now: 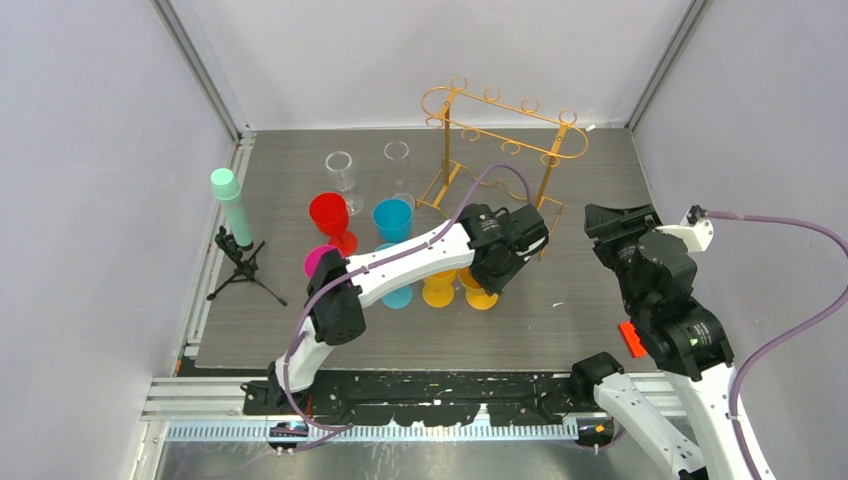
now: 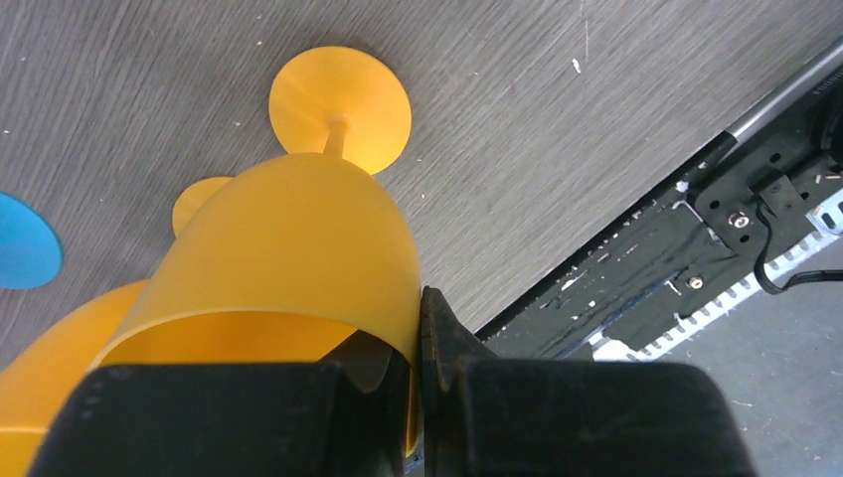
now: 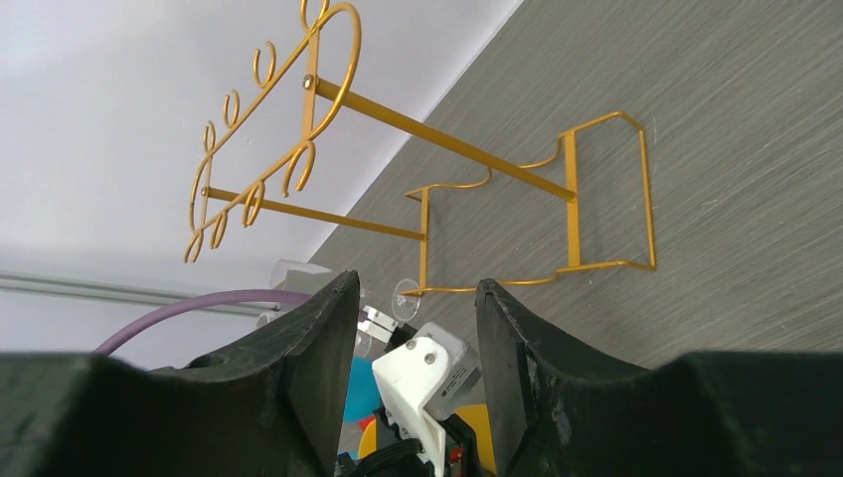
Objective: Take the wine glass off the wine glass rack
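Before the rack (image 3: 572, 199), left gripper (image 2: 416, 333) pinching half-hidden orange wine glass (image 2: 298, 238), probably grounded, right gripper (image 3: 416, 298) spread.

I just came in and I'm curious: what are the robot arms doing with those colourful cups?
The left gripper is pinched shut on the rim of an orange plastic wine glass, beside a second orange glass on the grey table. The gold wire wine glass rack behind holds no glasses. The right gripper is open and empty, pointing at the rack.
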### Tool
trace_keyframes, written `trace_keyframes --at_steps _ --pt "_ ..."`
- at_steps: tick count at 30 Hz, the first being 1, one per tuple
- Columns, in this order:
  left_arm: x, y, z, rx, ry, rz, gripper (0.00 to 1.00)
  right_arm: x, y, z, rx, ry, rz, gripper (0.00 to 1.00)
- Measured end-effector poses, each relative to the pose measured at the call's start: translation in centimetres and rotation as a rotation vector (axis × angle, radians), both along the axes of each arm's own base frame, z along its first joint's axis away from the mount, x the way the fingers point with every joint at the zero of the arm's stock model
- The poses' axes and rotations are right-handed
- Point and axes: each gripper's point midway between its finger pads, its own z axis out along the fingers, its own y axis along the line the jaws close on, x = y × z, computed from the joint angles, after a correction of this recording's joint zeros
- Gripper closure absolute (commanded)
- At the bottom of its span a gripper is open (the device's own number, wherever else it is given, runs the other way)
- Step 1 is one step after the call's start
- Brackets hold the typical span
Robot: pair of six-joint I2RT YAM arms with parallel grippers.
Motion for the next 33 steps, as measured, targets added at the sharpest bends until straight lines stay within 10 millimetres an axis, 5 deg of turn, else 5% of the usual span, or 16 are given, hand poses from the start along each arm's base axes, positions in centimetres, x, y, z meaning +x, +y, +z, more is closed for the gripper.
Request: trace_keyframes --at_steps 7,18,23,27,30,33 --pt "0.7 -0.2 -0.3 0.018 -0.024 0.009 0.75 -0.5 -0.8 0.0 -0.015 -0.003 -0.030 0.48" --pt "1.3 0.1 1.7 -0.015 -0.082 0.008 0.32 -0.6 -0.9 -0.3 -0.030 0.010 -0.032 0.48" --pt "1.0 0.9 6.3 -0.137 -0.145 0.002 0.01 -0.7 -1.0 -0.1 -0.031 0.009 -0.032 0.48" --pt "0.5 2.4 11.7 -0.278 -0.217 0.014 0.00 -0.8 -1.0 0.2 -0.033 0.002 -0.030 0.37" --pt "0.5 4.4 15.4 -0.350 -0.293 0.043 0.00 -0.8 -1.0 0.4 -0.038 -0.001 -0.027 0.14" --pt "0.7 7.1 18.2 -0.387 -0.382 0.095 0.00 -0.9 -1.1 0.7 -0.054 -0.007 -0.025 0.09"
